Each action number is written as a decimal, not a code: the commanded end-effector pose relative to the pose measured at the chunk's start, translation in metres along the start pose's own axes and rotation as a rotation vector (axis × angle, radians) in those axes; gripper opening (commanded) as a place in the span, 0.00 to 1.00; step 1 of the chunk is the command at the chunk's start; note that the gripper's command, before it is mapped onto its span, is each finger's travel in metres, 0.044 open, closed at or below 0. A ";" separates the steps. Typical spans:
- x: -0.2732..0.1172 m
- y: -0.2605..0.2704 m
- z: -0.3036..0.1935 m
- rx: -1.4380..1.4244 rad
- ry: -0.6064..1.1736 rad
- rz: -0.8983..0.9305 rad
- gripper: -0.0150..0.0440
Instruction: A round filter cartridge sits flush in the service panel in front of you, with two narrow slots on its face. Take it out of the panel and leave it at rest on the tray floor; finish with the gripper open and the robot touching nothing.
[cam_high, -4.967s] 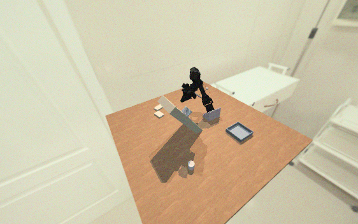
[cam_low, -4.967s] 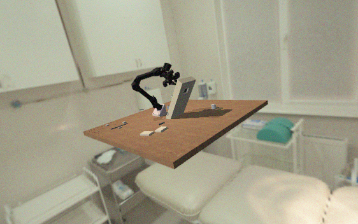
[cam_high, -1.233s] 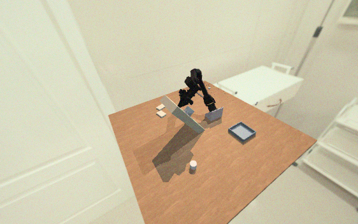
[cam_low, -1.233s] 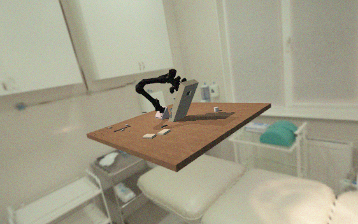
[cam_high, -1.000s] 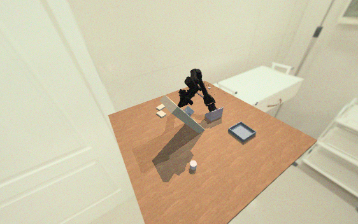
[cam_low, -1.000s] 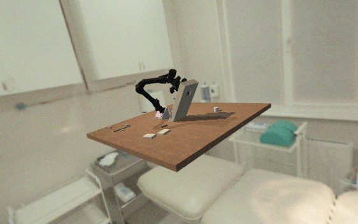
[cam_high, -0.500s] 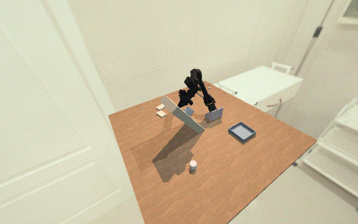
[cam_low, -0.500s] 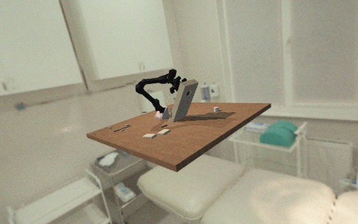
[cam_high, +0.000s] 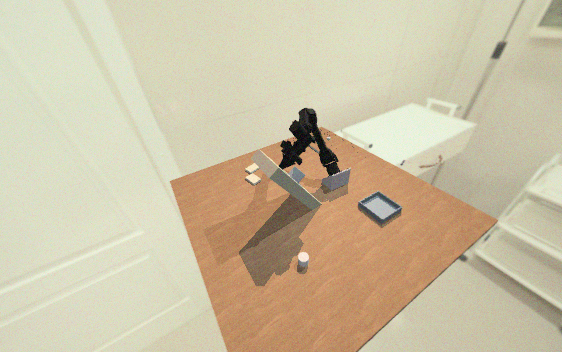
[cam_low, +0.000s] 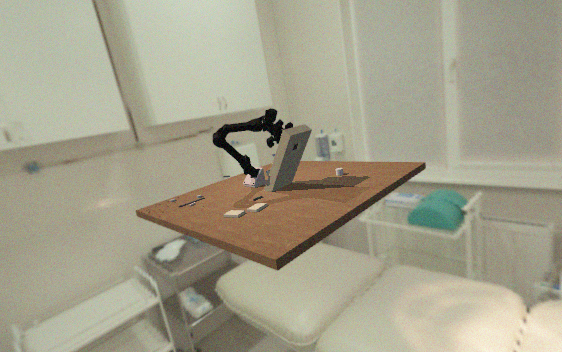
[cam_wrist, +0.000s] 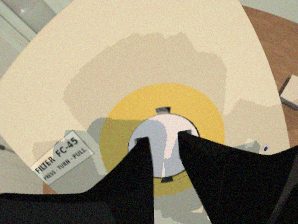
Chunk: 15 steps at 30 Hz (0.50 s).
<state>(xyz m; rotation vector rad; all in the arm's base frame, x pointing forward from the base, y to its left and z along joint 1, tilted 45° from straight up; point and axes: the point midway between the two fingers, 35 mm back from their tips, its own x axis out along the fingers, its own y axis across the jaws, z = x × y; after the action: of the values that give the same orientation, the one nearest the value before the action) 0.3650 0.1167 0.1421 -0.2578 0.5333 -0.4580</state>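
Observation:
The round filter cartridge (cam_wrist: 172, 121) sits in the service panel (cam_wrist: 150, 60) (cam_high: 295, 189) (cam_low: 291, 157), inside a yellow ring (cam_wrist: 170, 95). Two dark notches show at the cartridge's rim, above and below in the wrist view. My gripper (cam_wrist: 162, 140) has one fingertip in each slot of the cartridge face and is shut on the part between them. In the top view the fingertips are mostly hidden behind the tilted panel. The tray (cam_high: 380, 206) is empty and stands on the table, on the far side of the arm's base from the pale blocks.
A small white cylinder (cam_high: 303, 260) (cam_low: 339, 172) stands behind the panel. Two pale flat blocks (cam_high: 253, 179) (cam_low: 234, 213) lie near the panel. An upright grey plate (cam_high: 337, 180) stands at the arm's base. A label (cam_wrist: 64, 157) is on the panel face.

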 end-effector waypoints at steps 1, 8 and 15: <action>0.005 0.000 -0.001 0.105 0.008 0.000 0.25; 0.007 0.000 -0.001 0.338 0.009 -0.001 0.25; 0.008 0.000 -0.001 0.579 0.009 -0.002 0.25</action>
<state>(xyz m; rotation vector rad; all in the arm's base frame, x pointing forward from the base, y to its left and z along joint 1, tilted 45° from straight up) 0.3652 0.1158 0.1417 0.1904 0.4090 -0.5701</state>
